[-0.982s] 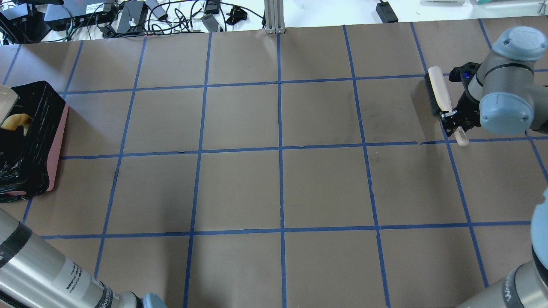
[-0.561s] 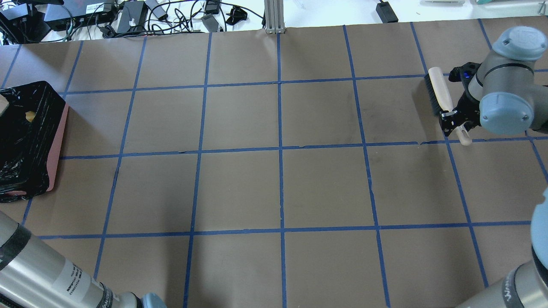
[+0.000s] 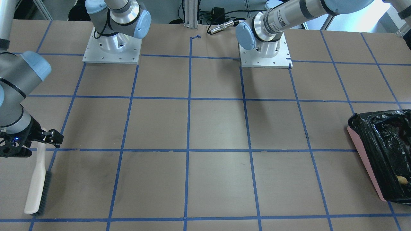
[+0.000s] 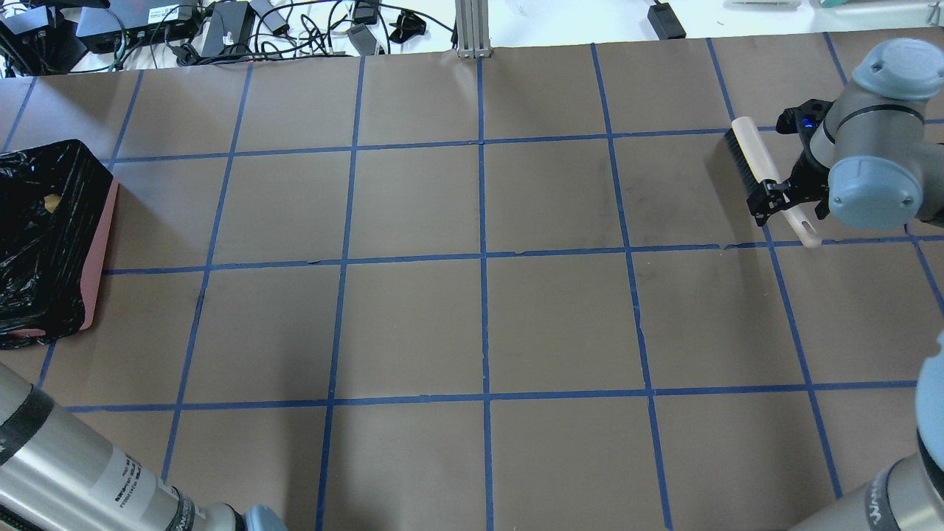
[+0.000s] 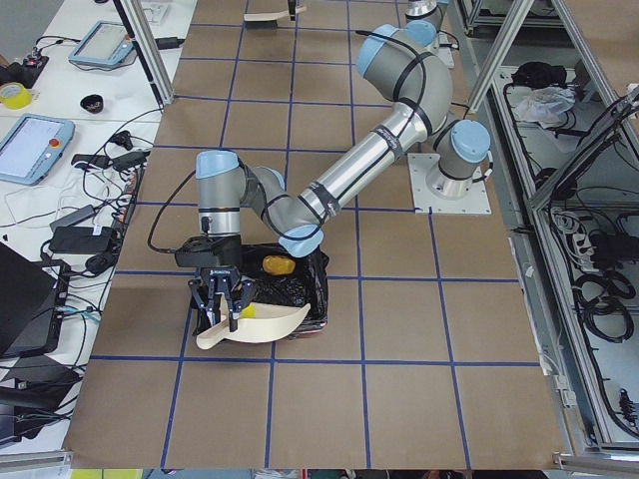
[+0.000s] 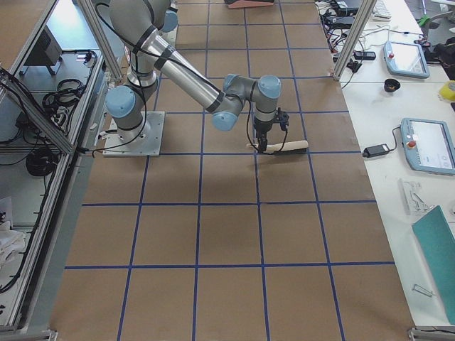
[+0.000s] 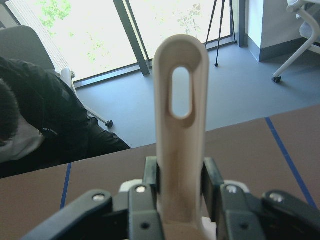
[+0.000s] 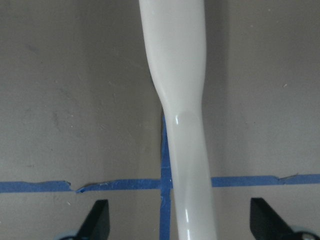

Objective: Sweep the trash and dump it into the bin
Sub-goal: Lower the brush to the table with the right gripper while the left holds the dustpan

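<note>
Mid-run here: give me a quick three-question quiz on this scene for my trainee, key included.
1. True or false: the right pincer is shut.
2. What does the left pincer hold? A) a sponge B) the dustpan C) nothing
3. Fill in: the tan piece of trash lies inside the ____.

Key:
1. False. Its fingers stand wide apart on either side of the handle of the brush.
2. B. It is clamped on the handle.
3. bin
</note>
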Robot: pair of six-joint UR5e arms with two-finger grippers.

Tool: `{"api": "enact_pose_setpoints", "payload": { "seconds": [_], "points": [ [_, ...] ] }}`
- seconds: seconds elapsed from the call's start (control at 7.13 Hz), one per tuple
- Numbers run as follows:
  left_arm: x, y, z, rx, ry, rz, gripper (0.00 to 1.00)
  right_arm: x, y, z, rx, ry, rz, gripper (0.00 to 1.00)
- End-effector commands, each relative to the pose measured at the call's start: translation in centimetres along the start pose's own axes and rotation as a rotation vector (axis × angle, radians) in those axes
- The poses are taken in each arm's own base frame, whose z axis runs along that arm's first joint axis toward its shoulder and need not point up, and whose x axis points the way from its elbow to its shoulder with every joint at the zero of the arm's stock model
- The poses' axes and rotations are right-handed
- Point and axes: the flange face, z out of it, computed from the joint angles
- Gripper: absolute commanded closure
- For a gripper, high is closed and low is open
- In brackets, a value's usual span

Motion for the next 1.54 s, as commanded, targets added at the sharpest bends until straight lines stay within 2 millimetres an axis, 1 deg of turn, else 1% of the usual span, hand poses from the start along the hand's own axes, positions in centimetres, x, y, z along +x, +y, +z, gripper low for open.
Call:
{"api": "enact_pose_setpoints", "payload": {
  "seconds": [0.0,0.14,0.28,0.42,0.56,0.7,0.84,0.98,1.12,1.26,1.4],
  "points": [
    [-1.0,-0.1,-0.2,0.091,-0.062,0.056,1.0,0.2,-0.4,-0.8,0.018,0.008,-0.001,0.0],
    [-1.6,0.3,-0.2,0.096,-0.114,0.087,1.0,0.1,-0.2,-2.1,0.037,0.016,0.0,0.0],
    [-1.2,1.3,-1.0,0.1,-0.125,0.097,1.0,0.1,0.1,-3.7,0.057,0.021,0.002,0.0],
    [-0.7,2.2,-2.5,0.123,-0.164,0.103,1.0,0.1,0.5,-5.2,0.07,0.028,0.005,0.0],
    [0.0,2.6,-3.7,0.137,-0.182,0.111,1.0,-0.2,1.0,-7.6,0.068,0.019,0.001,0.0],
    [0.3,2.9,-4.4,0.148,-0.209,0.116,1.0,-0.6,0.7,-9.9,0.055,-0.051,0.005,0.0],
    [1.3,3.8,-5.3,0.154,-0.211,0.129,1.0,-0.2,-0.1,-12.5,0.053,-0.083,0.006,0.0],
    [1.3,3.9,-5.6,0.16,-0.235,0.131,1.0,-0.5,-1.0,-14.8,0.063,-0.078,-0.009,0.0],
    [1.8,4.8,-5.0,0.157,-0.238,0.139,1.0,-2.6,-1.6,-16.3,0.083,-0.059,-0.047,0.0],
    [2.3,5.2,-4.6,0.159,-0.238,0.137,1.0,-5.2,-2.0,-17.0,0.089,-0.054,-0.066,0.0],
    [2.4,5.4,-4.4,0.155,-0.239,0.143,1.0,-6.9,-1.8,-18.0,0.084,-0.06,-0.062,0.0]
  ]
}}
